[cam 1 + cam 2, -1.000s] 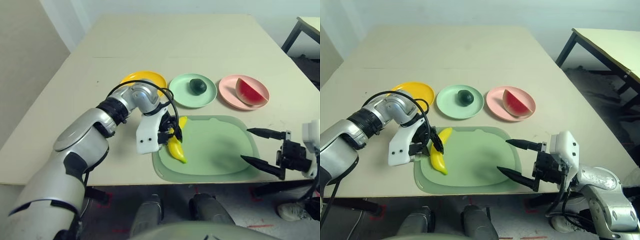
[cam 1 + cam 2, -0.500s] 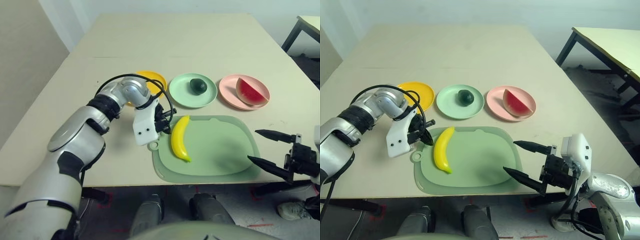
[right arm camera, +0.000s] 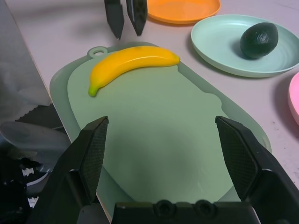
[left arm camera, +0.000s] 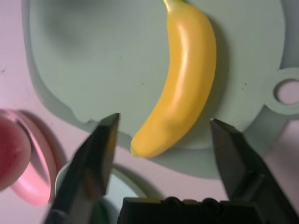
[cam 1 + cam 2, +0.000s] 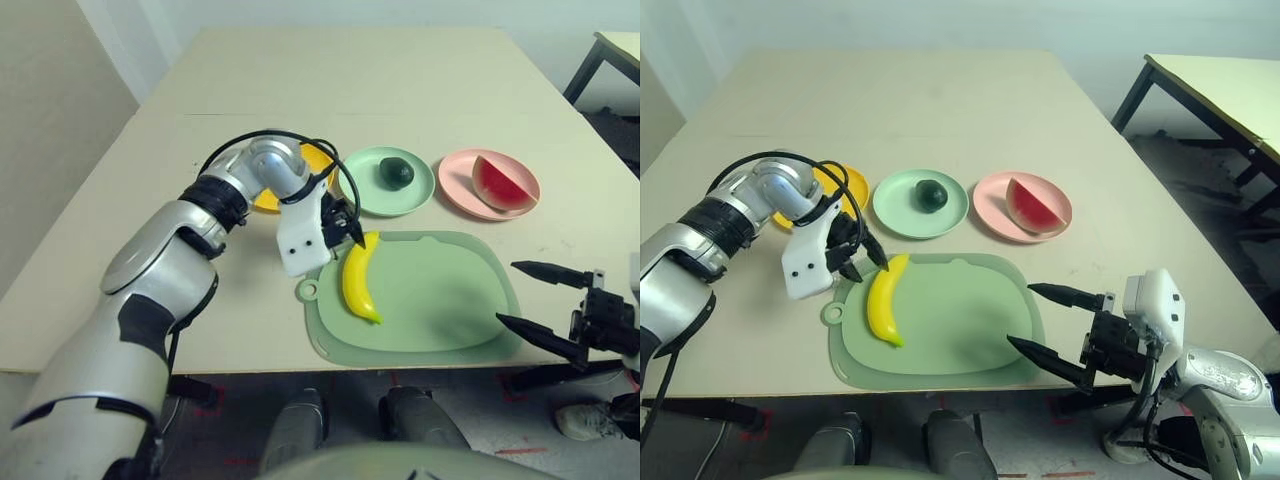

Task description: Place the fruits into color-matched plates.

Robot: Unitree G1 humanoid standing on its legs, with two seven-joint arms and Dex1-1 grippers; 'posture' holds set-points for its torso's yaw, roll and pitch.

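Left gripper (image 4: 164,122) spread wide and empty near the banana (image 5: 361,278) — the fruit at nine o'clock on the green mat (image 5: 430,290), right gripper (image 3: 163,122) wide too, nothing held — avocado (image 5: 397,173) on the mint plate (image 5: 363,189) at twelve

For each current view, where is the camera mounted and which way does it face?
Left eye: on the head, facing forward and down at the table; both forearms' ends show.
Right eye: also on the head, same scene and arms.
Left wrist: looks along the open left end effector at the banana.
Right wrist: looks along the open right end effector over the green mat.
Both wrist views share banana and mat.
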